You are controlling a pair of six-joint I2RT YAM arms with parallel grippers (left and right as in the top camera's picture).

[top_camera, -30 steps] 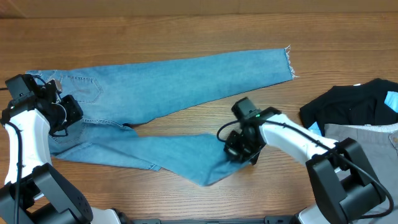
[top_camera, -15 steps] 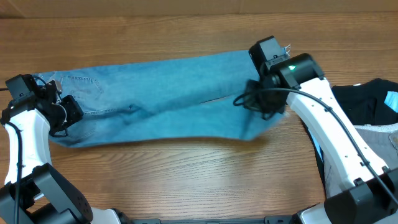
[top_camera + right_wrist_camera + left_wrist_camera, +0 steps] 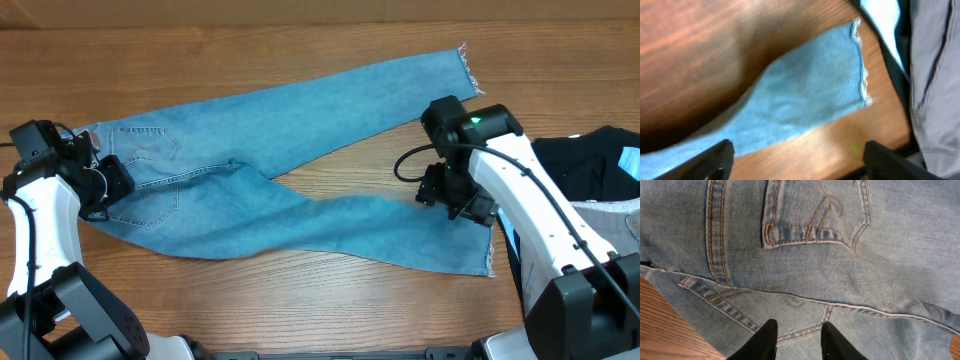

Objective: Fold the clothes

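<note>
The light-blue jeans [image 3: 250,190] lie flat on the wooden table [image 3: 300,300], with the waist at the left and the legs spread in a V. The right gripper [image 3: 800,160] hangs empty over the near leg's frayed hem [image 3: 862,75], its jaws wide apart. The left gripper [image 3: 799,339] hovers above the waist. Its fingers are a little apart, and they do not pinch the denim.

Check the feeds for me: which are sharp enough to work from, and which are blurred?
Overhead: sharp and evenly lit, jeans and table clear. Left wrist: crisp, pocket stitching readable. Right wrist: motion-blurred, the frayed hem and both fingers smeared, so don't rely on it.
</note>
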